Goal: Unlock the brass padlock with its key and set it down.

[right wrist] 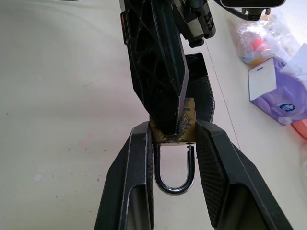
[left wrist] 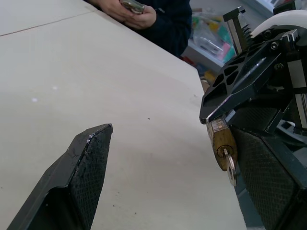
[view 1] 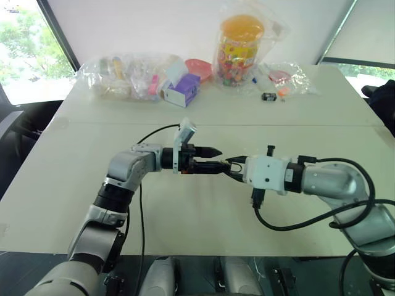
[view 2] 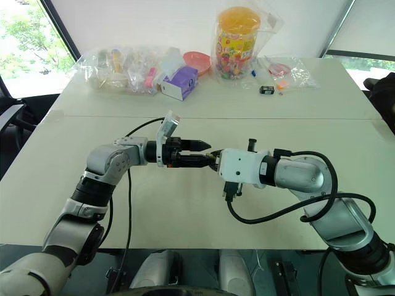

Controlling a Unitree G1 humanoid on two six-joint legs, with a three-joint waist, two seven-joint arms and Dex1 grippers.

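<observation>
Above a cream table [view 1: 203,222], the 2 arms meet tip to tip at mid-table. The right gripper [right wrist: 175,143] is clamped on the brass body of the padlock [right wrist: 175,136], its silver shackle [right wrist: 174,167] sprung free at 1 end and hanging between the fingers. The left gripper [view 1: 207,159] stands spread wide, gripping nothing, 1 finger [left wrist: 79,167] well apart from the lock. A key [left wrist: 231,165] sits in the padlock. Bagged toys [view 1: 123,77] and a candy jar [view 1: 237,52] line the far edge.
</observation>
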